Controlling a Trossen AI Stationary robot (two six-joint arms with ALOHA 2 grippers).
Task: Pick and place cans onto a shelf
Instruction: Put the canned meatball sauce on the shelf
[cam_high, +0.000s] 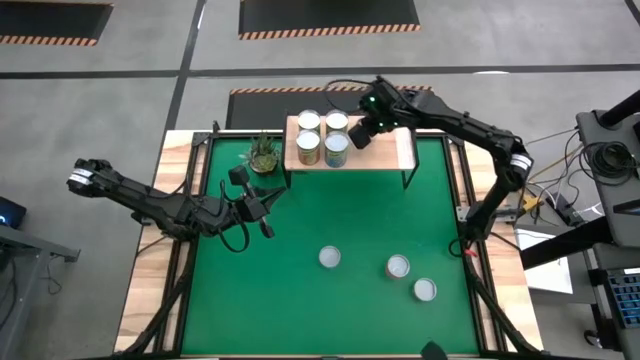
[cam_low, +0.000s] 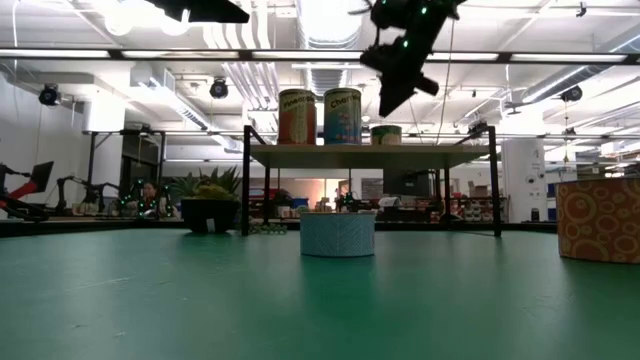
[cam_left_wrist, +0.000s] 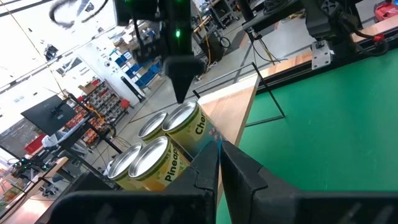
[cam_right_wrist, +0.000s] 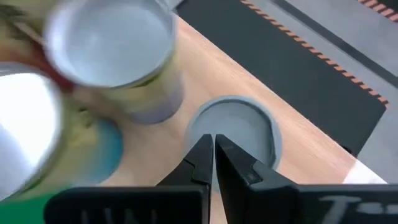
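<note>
The pale wood shelf (cam_high: 385, 150) stands on thin black legs at the far edge of the green mat. Several labelled cans (cam_high: 322, 136) stand upright on its left half. Beside them a short grey can (cam_right_wrist: 233, 127) rests on its base. My right gripper (cam_low: 385, 105) hangs shut just above that short can (cam_low: 386, 134), slanting down and clear of it. Three short cans (cam_high: 398, 266) stand on the mat near its front right. My left gripper (cam_high: 262, 205) waits shut and level over the mat's left side, holding nothing.
A small potted plant (cam_high: 263, 153) stands on the mat left of the shelf. The shelf's right end (cam_high: 395, 148) is bare wood. In the low view a blue patterned can (cam_low: 337, 233) and an orange patterned can (cam_low: 598, 220) stand in front of the shelf.
</note>
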